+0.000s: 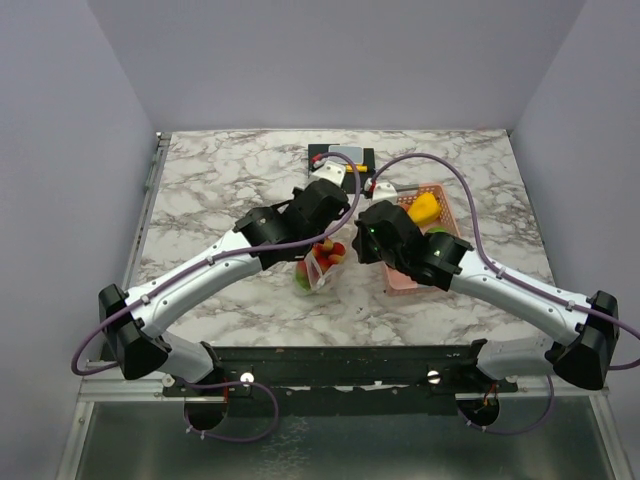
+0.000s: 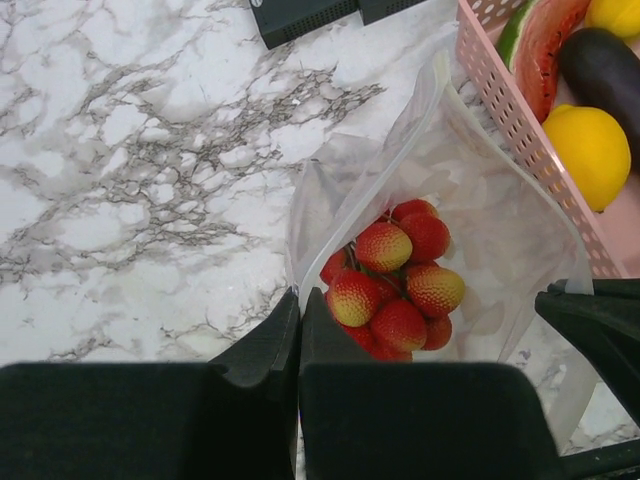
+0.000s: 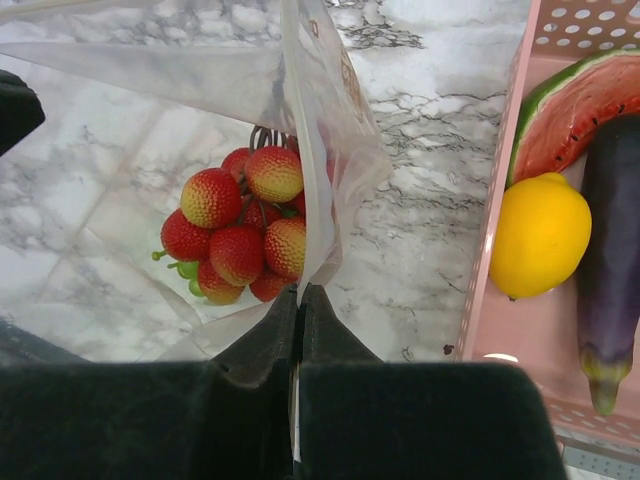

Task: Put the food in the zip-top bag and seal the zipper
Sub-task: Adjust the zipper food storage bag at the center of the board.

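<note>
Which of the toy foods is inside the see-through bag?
The bunch of red-and-yellow toy berries. It sits inside the clear plastic bag; the yellow lemon, watermelon slice and purple eggplant lie in the pink perforated basket.

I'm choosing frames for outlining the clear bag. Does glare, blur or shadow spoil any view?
Top external: even, soft light and sharp, but the arms hide most of the zip-top bag. Left wrist: bag film washes out over the pale marble table; the left gripper is near-black, without detail. Right wrist: crisp; the red fruit in the bag reads clearly, mild sheen on the lemon.
</note>
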You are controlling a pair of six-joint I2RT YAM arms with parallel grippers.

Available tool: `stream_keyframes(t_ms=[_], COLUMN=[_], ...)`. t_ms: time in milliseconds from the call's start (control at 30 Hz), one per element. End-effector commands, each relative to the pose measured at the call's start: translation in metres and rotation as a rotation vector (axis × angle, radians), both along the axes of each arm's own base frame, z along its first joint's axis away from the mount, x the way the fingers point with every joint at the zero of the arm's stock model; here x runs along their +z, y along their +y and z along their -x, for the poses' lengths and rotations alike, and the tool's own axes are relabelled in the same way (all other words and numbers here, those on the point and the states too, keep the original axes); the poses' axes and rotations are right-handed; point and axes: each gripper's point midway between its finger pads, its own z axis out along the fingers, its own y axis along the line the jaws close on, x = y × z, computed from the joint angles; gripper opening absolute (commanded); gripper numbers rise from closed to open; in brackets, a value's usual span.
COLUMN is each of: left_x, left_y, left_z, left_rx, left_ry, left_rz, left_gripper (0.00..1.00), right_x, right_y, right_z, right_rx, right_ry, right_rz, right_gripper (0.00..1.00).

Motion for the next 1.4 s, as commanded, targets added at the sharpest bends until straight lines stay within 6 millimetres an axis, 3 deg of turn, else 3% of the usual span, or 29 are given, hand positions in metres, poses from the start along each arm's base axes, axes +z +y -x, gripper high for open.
stream_keyframes(t_ms=[0,167,333,467,633,733,833,1233,1367], left_x=[0.026,0.063,0.076,0.058,0.003,-0.026,-0.043,-0.031,-0.029], left_y=[0.017,0.038,0.046,0.041,0.018,0.008,0.001,0.006,0.007], left_z=[-0.008,-0.017,-0.02,-0.02,-0.017,-0.015,-0.013,-0.008,-0.005], left_rx=[0.047,0.131,0.161,0.142,0.056,0.019,-0.008,-0.023,-0.038], left_ry=[-0.048,-0.137,-0.168,-0.133,-0.039,0.004,0.022,-0.049,-0.076], left_rz=[-0.068,-0.123,-0.152,-0.177,-0.184,-0.173,-0.156,-0.059,-0.019], left_gripper=[0.0,0.0,0.0,0.0,0.0,0.0,0.0,0.0,0.0], right_x=[0.024,0.043,0.035,0.006,-0.049,-0.065,-0.067,-0.057,-0.049], right_y=[-0.001,0.016,0.028,0.03,0.013,0.0,-0.009,-0.016,-0.015], right_z=[-0.01,-0.021,-0.028,-0.03,-0.023,-0.018,-0.013,-0.007,-0.006], right_rx=[-0.034,-0.018,-0.014,-0.015,-0.052,-0.073,-0.09,-0.095,-0.082], right_ry=[-0.07,-0.097,-0.073,-0.006,0.094,0.118,0.118,0.116,0.113], right_rz=[-0.033,-0.064,-0.084,-0.115,-0.085,-0.066,-0.059,-0.073,-0.078], right_gripper=[0.01,0.01,0.01,0.01,0.01,0.01,0.01,0.01,0.11])
